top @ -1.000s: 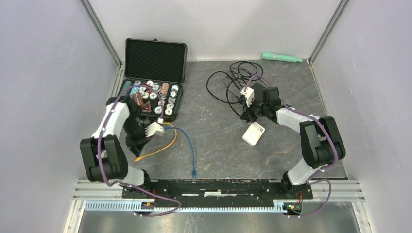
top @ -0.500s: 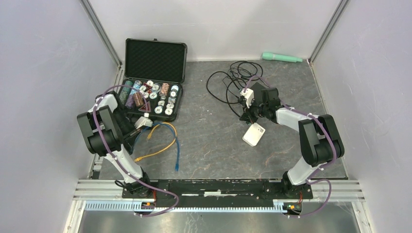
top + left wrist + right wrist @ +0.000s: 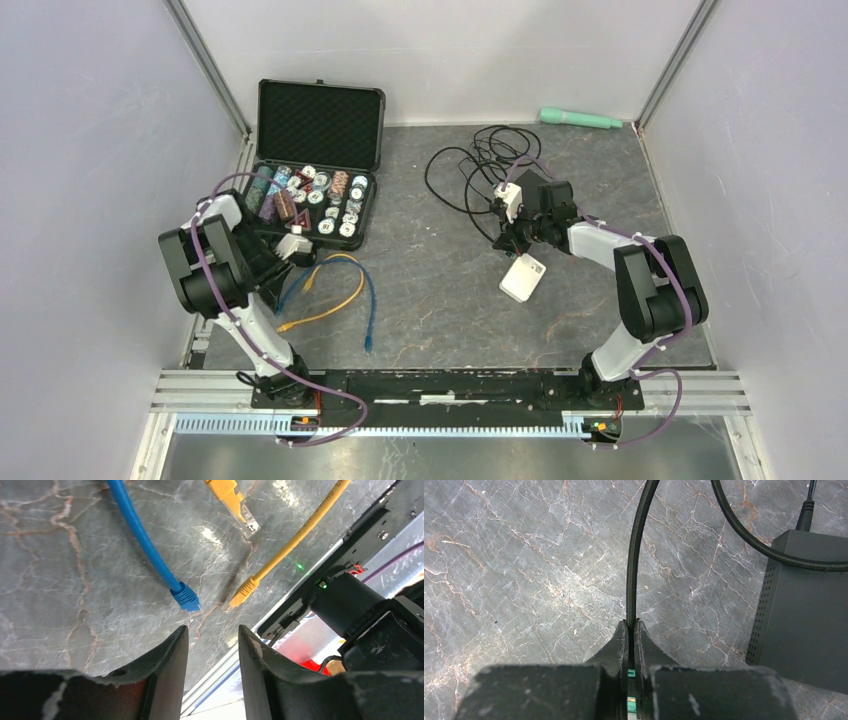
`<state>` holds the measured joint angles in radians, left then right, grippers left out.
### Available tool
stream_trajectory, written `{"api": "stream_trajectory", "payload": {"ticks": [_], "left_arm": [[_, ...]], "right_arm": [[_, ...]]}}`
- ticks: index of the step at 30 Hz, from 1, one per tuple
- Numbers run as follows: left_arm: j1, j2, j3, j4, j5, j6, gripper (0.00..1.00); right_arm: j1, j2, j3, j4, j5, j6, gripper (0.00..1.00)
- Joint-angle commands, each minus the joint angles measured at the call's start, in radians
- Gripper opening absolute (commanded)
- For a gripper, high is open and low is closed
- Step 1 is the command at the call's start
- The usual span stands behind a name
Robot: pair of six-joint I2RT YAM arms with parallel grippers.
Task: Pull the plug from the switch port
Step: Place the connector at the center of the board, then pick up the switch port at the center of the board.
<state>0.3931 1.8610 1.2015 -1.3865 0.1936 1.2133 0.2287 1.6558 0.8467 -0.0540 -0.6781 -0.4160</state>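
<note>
The dark grey switch [image 3: 804, 605] lies flat at the right of the right wrist view, and a black plug [image 3: 808, 507] is seated in its far edge. My right gripper [image 3: 631, 625] is shut on a black braided cable [image 3: 635, 555] just left of the switch, above the table. My left gripper [image 3: 212, 635] is open with nothing between its fingers. It hovers near the left wall [image 3: 290, 250], above a loose blue cable plug [image 3: 186, 596] and yellow cable ends [image 3: 243, 591].
An open case of poker chips [image 3: 310, 200] stands at the back left. A white box [image 3: 522, 277] lies just below the right gripper. Black cable loops [image 3: 480, 160] spread behind it, and a green cylinder [image 3: 580, 119] lies along the back wall.
The left arm swung back toward the left wall, dragging the blue cable's end leftward, then its jaws opened. The right arm has not moved.
</note>
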Motion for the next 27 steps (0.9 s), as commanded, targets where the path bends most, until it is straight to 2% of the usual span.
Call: {"api": "stream_trajectory", "payload": {"ticks": [1,5,8,11,13,16,19,22,26,27], "left_arm": [[0.004,-0.085,0.04,0.053,0.021,-0.063,0.49],[0.005,-0.177,0.053,0.11,0.063,-0.08,0.54],[0.003,-0.272,0.063,0.146,0.165,-0.098,0.61],[-0.008,-0.375,0.061,0.152,0.323,-0.126,0.76],[-0.035,-0.428,0.046,0.167,0.43,-0.167,0.99],[-0.063,-0.493,0.005,0.288,0.61,-0.364,1.0],[-0.107,-0.519,-0.043,0.384,0.792,-0.464,1.0],[-0.208,-0.531,-0.094,0.513,0.847,-0.579,1.0],[-0.347,-0.584,-0.255,0.914,0.831,-0.936,1.0],[-0.373,-0.601,-0.297,1.008,0.823,-0.979,1.0]], "right_arm": [[-0.005,-0.003,0.002,0.016,-0.017,0.003,0.0],[-0.003,-0.01,-0.003,0.023,-0.017,0.006,0.0],[0.0,-0.011,-0.001,0.024,-0.018,0.006,0.0],[0.016,-0.013,0.002,0.024,-0.008,0.002,0.0],[0.034,-0.014,0.002,0.026,0.001,0.0,0.0],[0.076,-0.002,0.006,0.028,0.028,0.0,0.0],[0.126,0.023,0.03,0.008,0.068,-0.015,0.0],[0.179,0.054,0.057,-0.007,0.111,-0.028,0.01],[0.227,0.095,0.097,-0.031,0.145,-0.038,0.09],[0.23,0.101,0.109,-0.037,0.143,-0.037,0.14]]}}
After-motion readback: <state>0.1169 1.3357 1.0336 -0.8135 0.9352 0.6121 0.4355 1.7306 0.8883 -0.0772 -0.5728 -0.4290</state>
